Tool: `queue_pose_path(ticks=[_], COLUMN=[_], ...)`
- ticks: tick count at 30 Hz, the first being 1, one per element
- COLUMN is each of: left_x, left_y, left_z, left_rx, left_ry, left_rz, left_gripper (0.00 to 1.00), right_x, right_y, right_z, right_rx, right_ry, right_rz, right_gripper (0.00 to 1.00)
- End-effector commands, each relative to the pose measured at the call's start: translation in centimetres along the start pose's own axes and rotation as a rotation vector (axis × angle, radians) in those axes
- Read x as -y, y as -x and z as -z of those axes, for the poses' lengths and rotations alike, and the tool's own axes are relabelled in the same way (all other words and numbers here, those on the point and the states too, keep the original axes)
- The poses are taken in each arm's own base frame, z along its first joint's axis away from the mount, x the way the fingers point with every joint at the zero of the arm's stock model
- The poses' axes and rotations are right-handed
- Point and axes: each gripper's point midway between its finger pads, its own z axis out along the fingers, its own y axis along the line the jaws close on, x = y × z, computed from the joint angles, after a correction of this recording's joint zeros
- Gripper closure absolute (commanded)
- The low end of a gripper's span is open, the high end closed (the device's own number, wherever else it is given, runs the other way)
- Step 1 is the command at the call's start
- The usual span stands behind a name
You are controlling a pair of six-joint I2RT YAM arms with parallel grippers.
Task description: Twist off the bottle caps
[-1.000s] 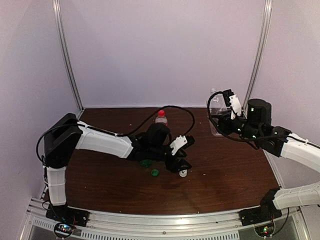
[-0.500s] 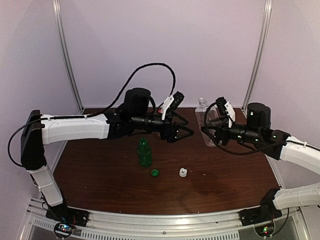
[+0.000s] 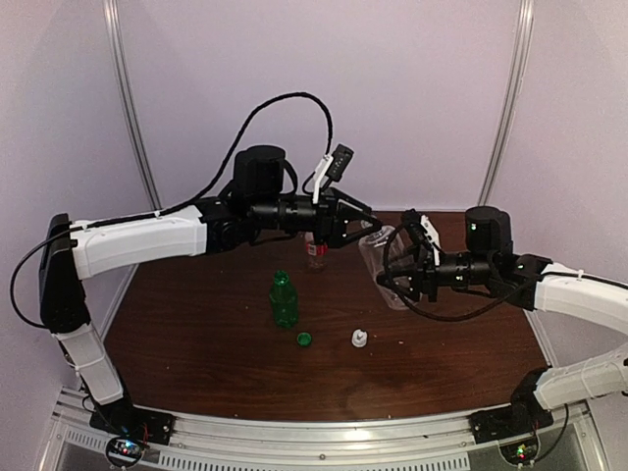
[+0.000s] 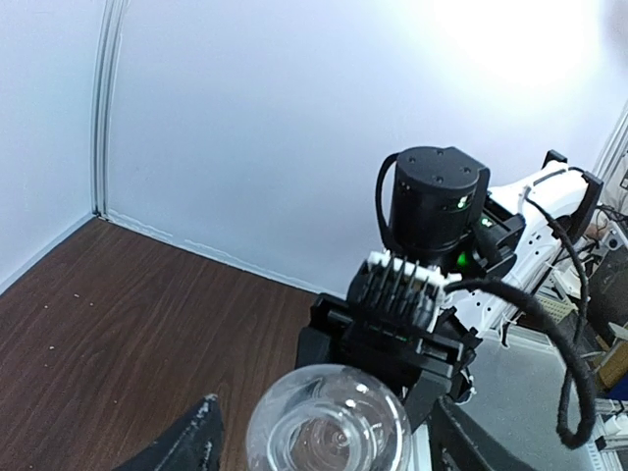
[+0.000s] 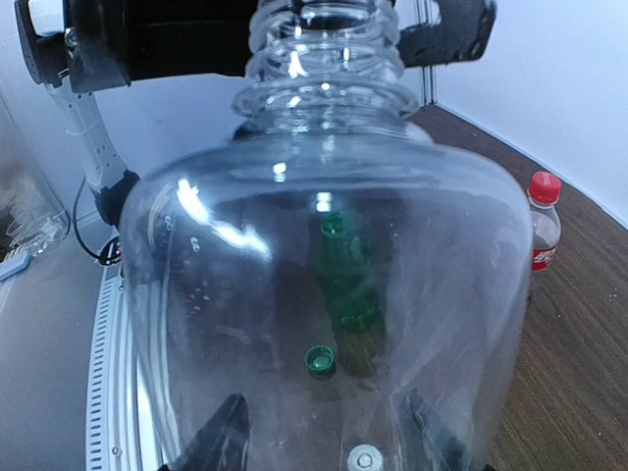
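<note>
clear bottle (image 3: 383,267) carried leftward, left gripper (image 3: 356,230) nearer

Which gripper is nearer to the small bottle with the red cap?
Left. The left gripper hangs just above the red-capped bottle; the right gripper, gripping the big clear bottle, is farther off to its right.

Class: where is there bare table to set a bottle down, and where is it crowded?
Bare: table left of the green bottle; right of the white cap; near strip before the green cap. Crowded: centre back, around clear bottle and red-capped bottle.
</note>
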Motion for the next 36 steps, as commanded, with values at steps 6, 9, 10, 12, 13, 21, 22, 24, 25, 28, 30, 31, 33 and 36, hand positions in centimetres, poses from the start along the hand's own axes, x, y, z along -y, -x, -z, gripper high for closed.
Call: queue_pose_path(ticks=[6,9,10,12,13,21,22,24,25,28,30,31,33,36], left_x=[0.4,0.4,0.3,0.3,0.3,0.8,0.9,0.9,0.8,-0.2,-1.4,-2.0,-3.5,-5.6], left_y=[0.5,0.1,0.0,-0.2,-0.3,-0.5,-0.5,-0.5,-0.6,-0.6,-0.9,-1.2,-2.1,-3.9], left_z=[-0.7,-0.8,-0.8,-0.8,-0.8,-0.6,-0.6,-0.4,-0.3,0.4,0.8,1.1,1.6,2.3], left_rx=[-0.002,-0.011,-0.012,-0.017,-0.02,-0.021,-0.022,-0.023,-0.022,-0.021,-0.035,-0.048,-0.09,-0.164], left_ry=[-0.052,-0.055,-0.054,-0.055,-0.056,-0.086,-0.089,-0.087,-0.081,-0.039,0.015,0.054,0.149,0.269], left_rz=[0.027,0.036,0.038,0.04,0.042,0.03,0.027,0.021,0.02,0.022,0.027,0.017,-0.011,-0.051], left_gripper=[0.45,0.46,0.46,0.47,0.49,0.82,0.87,0.96,0.99,1.0,1.0,1.0,1.0,1.0], right_x=[-1.2,-1.2,-1.2,-1.2,-1.2,-0.5,-0.2,0.3,0.6,1.2,1.7,1.9,2.2,2.4], right_y=[1.2,1.4,1.5,1.6,1.7,1.6,1.7,1.7,1.7,1.4,1.1,0.9,0.7,0.5], right_z=[-0.4,-0.4,-0.3,-0.3,-0.3,-0.3,-0.3,-0.2,-0.2,-0.2,-0.2,-0.2,0.0,0.2], right_rx=[0.029,0.035,0.037,0.042,0.044,0.044,0.045,0.045,0.043,0.031,0.018,0.011,-0.001,-0.004], right_ry=[0.062,0.064,0.065,0.063,0.063,0.017,-0.001,-0.033,-0.046,-0.082,-0.108,-0.12,-0.142,-0.16], right_rz=[0.05,0.052,0.053,0.054,0.055,0.042,0.036,0.023,0.018,0.002,-0.007,-0.013,-0.019,-0.02], right_gripper=[0.49,0.49,0.49,0.49,0.49,0.43,0.41,0.34,0.3,0.16,0.08,0.05,0.0,0.0])
